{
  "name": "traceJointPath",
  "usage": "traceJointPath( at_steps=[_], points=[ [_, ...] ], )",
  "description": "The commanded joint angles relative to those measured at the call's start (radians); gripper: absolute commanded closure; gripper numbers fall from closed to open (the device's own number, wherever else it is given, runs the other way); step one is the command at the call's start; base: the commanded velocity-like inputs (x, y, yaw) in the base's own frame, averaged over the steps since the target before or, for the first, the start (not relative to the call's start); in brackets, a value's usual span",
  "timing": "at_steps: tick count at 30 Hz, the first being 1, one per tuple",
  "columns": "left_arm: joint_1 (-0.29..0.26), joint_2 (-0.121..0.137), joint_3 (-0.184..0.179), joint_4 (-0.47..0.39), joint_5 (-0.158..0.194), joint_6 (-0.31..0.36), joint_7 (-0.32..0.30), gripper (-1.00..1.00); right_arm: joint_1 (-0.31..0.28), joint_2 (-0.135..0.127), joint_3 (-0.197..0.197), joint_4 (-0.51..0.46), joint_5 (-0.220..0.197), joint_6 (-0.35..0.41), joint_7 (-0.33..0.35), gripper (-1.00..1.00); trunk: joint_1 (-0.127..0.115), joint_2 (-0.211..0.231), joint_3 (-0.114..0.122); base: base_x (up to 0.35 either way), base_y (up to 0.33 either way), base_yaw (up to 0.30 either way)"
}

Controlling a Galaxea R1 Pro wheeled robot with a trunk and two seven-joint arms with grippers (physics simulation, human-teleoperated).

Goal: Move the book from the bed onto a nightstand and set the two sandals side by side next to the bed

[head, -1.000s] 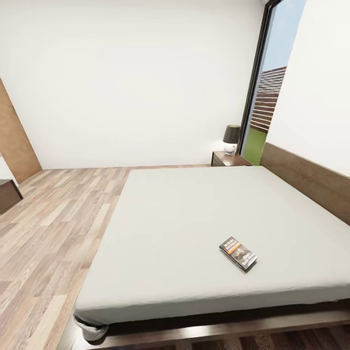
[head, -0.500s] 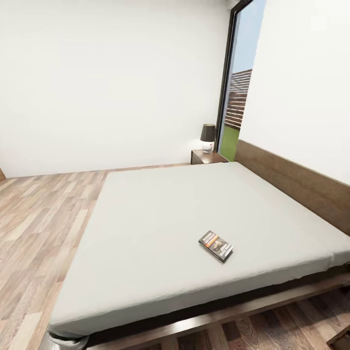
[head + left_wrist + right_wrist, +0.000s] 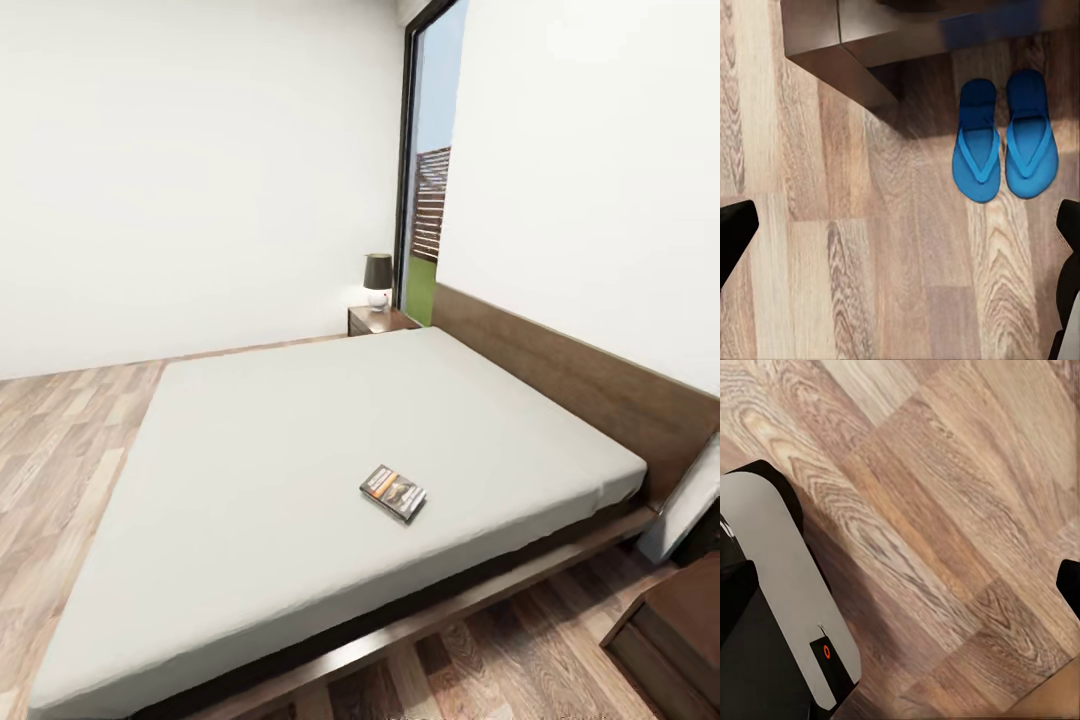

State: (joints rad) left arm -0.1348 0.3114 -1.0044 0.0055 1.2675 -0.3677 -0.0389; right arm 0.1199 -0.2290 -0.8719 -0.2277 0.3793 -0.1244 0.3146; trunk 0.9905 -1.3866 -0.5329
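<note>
The thin dark paperback book [image 3: 393,493] lies flat on the big pale grey bed [image 3: 250,470], out in front of the robot, long side slanting, while both grippers hang wide apart over the wood floor [image 3: 945,510], holding nothing.

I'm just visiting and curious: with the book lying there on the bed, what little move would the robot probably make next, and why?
Probably keep turning right, toward the near nightstand, arms still low. The book lies flat on the mattress, untouched, and both wrist cameras face the wooden floor, so no gripper looks near it yet.
</note>
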Motion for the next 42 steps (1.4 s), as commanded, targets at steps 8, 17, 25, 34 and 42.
traceJointPath(
  at_steps=[8,17,25,34,42],
  points=[
    [0.0,0.0,-0.008,0.001,0.011,-0.002,-0.004,-1.0,0.0,0.0,-0.009,-0.001,0.009,-0.003,0.006,-1.0,0.0,0.0,-0.001,-0.007,-0.01,-0.294],
    [-0.001,0.0,-0.008,0.001,0.012,-0.002,-0.004,-1.0,0.0,0.001,-0.009,-0.001,0.007,-0.003,0.006,-1.0,0.0,0.0,-0.001,-0.001,-0.002,-0.294],
    [0.0,0.0,-0.009,0.001,0.012,-0.002,-0.003,-1.0,0.0,0.002,-0.009,0.0,0.007,-0.003,0.006,-1.0,0.0,0.0,-0.001,0.0,-0.001,-0.294],
    [-0.001,-0.002,-0.036,0.001,0.012,-0.002,-0.003,-1.0,0.0,0.01,-0.009,-0.001,0.007,-0.003,0.006,-1.0,0.0,0.0,-0.001,0.056,-0.114,-0.212],
    [-0.002,-0.013,-0.041,0.001,0.012,0.002,-0.001,-1.0,0.0,0.02,0.013,-0.002,0.007,-0.003,0.006,-1.0,0.0,0.0,-0.001,0.143,-0.216,-0.044]
  ],
)
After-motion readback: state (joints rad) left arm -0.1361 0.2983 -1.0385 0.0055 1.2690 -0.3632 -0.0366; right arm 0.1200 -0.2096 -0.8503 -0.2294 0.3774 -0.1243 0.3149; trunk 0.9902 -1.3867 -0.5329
